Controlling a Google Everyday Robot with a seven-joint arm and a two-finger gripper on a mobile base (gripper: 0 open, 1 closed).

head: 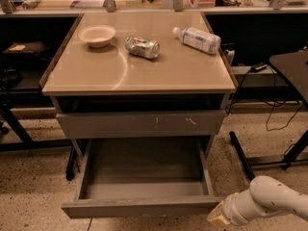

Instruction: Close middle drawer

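The middle drawer (139, 208) is pulled far out at the bottom of the cabinet. It has a plain grey front panel and a deep, empty grey box. Above it sits a shut grey drawer front with pale scratch marks (139, 124). My gripper (217, 219) is at the end of the white arm (269, 201), low at the bottom right. It is just beside the open drawer's front right corner. I cannot tell whether it touches the panel.
On the tan cabinet top (144, 73) stand a white bowl (96, 35), a crushed can (142, 47) and a lying plastic bottle (197, 38). A black table with legs and cables (288, 71) stands to the right. Dark shelving is at the left. The floor is speckled.
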